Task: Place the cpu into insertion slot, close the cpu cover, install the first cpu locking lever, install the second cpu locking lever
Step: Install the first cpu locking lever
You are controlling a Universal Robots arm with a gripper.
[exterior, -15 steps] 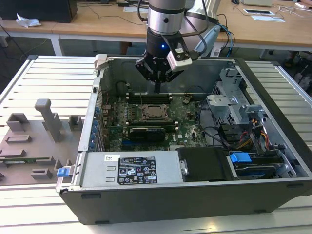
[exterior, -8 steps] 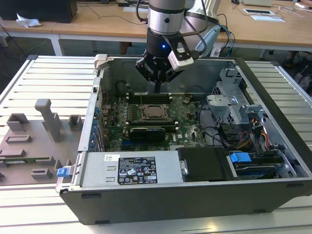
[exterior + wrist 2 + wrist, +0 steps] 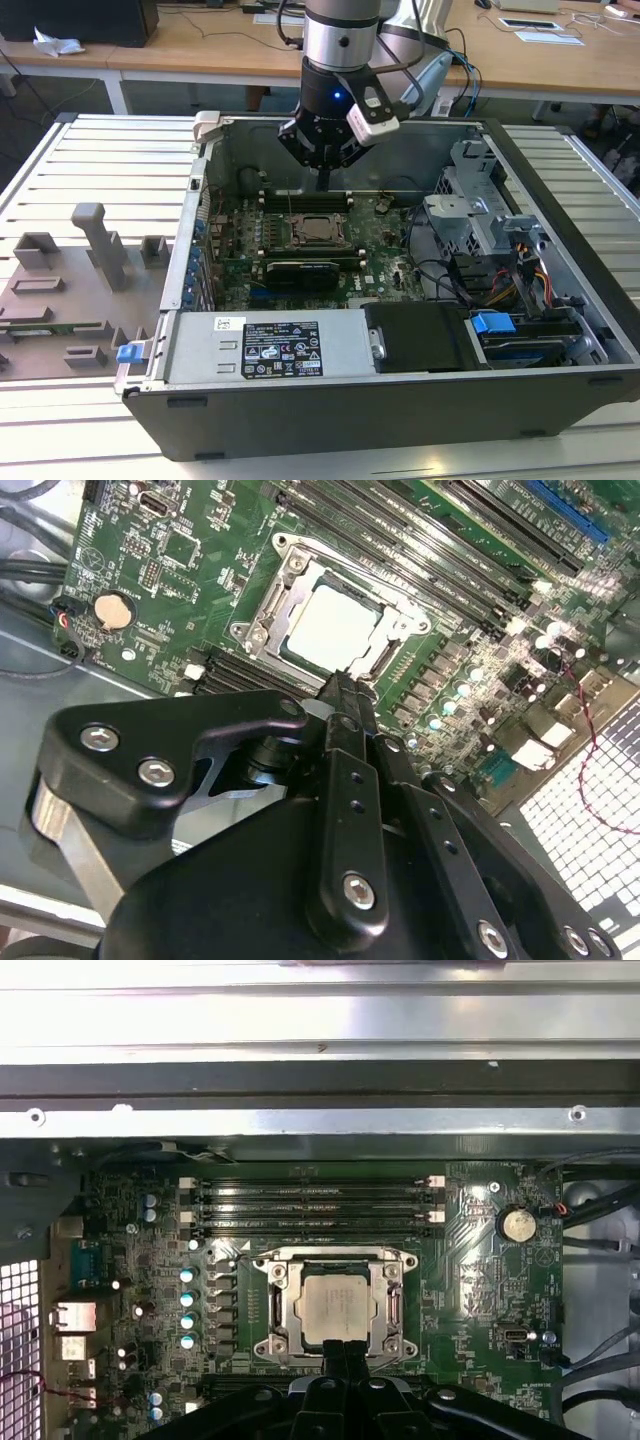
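The cpu, with its pale silver top, lies flat in the insertion slot on the green board. The cpu cover lies down around it as a silvery frame. My gripper is shut with nothing in it, and its tip hangs just off one edge of the socket. In the exterior view the gripper hovers inside the open computer case, a little above and behind the socket. I cannot tell how the locking levers stand.
Long black memory slots run beside the socket, and a coin battery sits near it. A drive cage, cables and the power supply crowd the case. Grey fixtures stand at the exterior view's left.
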